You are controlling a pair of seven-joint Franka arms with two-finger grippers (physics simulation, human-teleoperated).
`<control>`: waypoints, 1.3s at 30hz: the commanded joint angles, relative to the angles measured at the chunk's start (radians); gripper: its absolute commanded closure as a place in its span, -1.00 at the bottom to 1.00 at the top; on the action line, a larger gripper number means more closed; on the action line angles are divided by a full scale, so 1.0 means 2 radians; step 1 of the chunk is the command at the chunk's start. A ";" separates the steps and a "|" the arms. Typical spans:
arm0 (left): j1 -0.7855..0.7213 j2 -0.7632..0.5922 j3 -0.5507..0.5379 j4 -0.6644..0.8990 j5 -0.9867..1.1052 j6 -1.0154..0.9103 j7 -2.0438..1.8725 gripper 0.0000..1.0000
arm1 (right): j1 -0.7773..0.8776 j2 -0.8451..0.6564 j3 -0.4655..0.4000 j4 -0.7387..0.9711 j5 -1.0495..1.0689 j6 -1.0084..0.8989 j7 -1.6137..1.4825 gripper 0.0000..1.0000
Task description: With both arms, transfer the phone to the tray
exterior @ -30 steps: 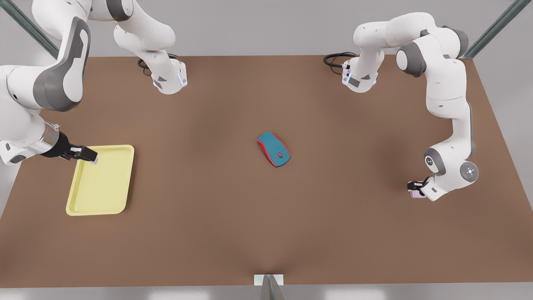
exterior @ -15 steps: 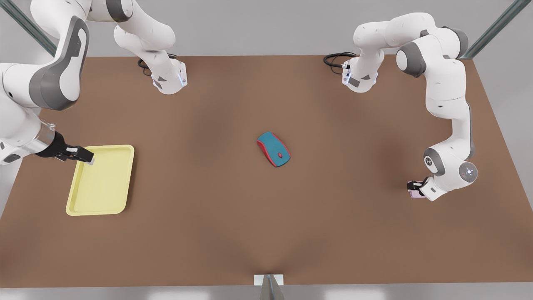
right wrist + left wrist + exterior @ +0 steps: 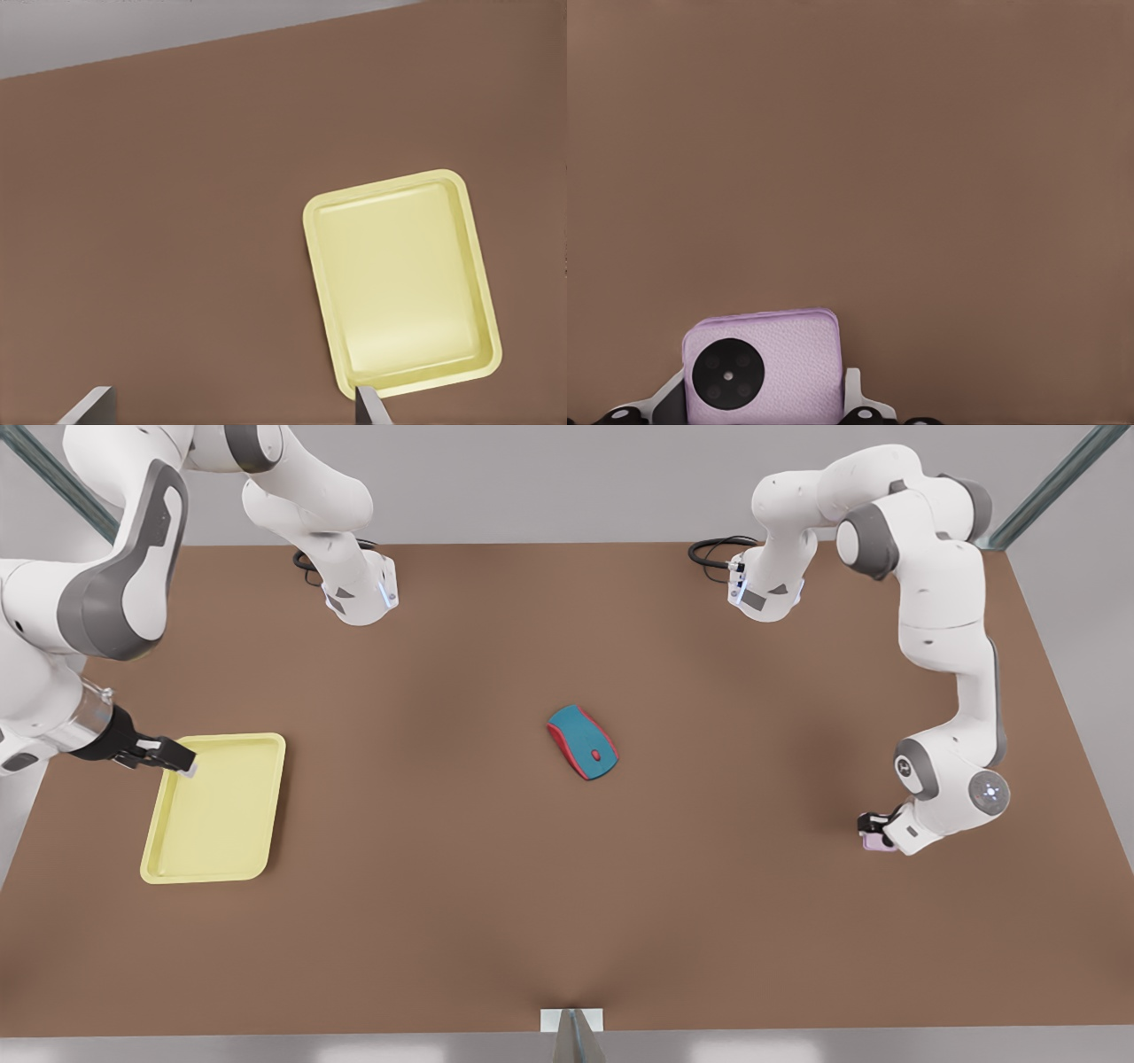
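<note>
The pale pink phone (image 3: pixel 879 844) is at the front view's right, with my left gripper (image 3: pixel 872 831) shut on it. In the left wrist view the phone (image 3: pixel 764 367) sits between the fingers, its black circle facing the camera, brown table beyond. The pale yellow tray (image 3: pixel 213 815) lies flat at the front view's left. My right gripper (image 3: pixel 182 762) hovers over the tray's far corner, open and holding nothing. From the right wrist the tray (image 3: pixel 403 283) shows beyond my spread fingertips (image 3: pixel 370 407).
A teal-and-red computer mouse (image 3: pixel 582 741) lies mid-table between phone and tray. Both arm bases (image 3: pixel 359 598) (image 3: pixel 764 593) stand at the table's far edge with black cables. A small metal bracket (image 3: pixel 572 1023) sits at the near edge.
The left gripper has carried the phone slightly toward the front view's left. The right gripper has drawn back a little toward the front view's left, over the tray's far corner.
</note>
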 commanded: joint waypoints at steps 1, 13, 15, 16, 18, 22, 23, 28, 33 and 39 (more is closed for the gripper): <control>-0.013 -0.011 0.000 0.000 -0.002 -0.031 -0.031 -0.59 | 0.004 0.000 0.000 0.000 0.000 0.000 0.002 -1.00; -0.279 -0.012 -0.050 0.101 -0.012 -0.065 -0.570 -0.59 | 0.005 0.001 0.001 0.001 0.000 0.009 0.002 -1.00; -0.312 0.022 -0.069 0.158 -0.011 -0.065 -0.661 -0.59 | 0.005 0.001 0.000 0.001 0.000 0.009 0.002 -1.00; -0.331 0.045 -0.069 0.198 -0.008 -0.066 -0.707 -0.59 | 0.005 0.002 0.001 0.001 0.000 0.012 0.002 -1.00; -0.363 0.075 -0.069 0.249 -0.007 -0.065 -0.769 -0.59 | 0.005 0.002 0.001 0.000 0.000 0.012 0.002 -1.00; -0.391 0.097 -0.070 0.293 -0.009 -0.059 -0.823 -0.59 | 0.005 0.004 0.002 0.001 0.000 0.012 0.002 -1.00; -0.397 0.104 -0.070 0.311 -0.009 -0.058 -0.836 -0.59 | 0.005 0.004 0.002 0.001 0.000 0.012 0.002 -1.00; -0.429 0.158 -0.070 0.385 -0.008 -0.025 -0.865 -0.59 | 0.006 0.005 0.002 0.001 0.000 0.012 0.002 -1.00; -0.456 0.198 -0.076 0.420 -0.005 0.046 -0.774 -0.58 | 0.006 0.005 0.002 0.001 0.000 0.012 0.002 -1.00; -0.487 0.252 -0.084 0.459 -0.005 0.124 -0.657 -0.59 | 0.006 0.005 0.003 0.001 0.000 0.012 0.002 -1.00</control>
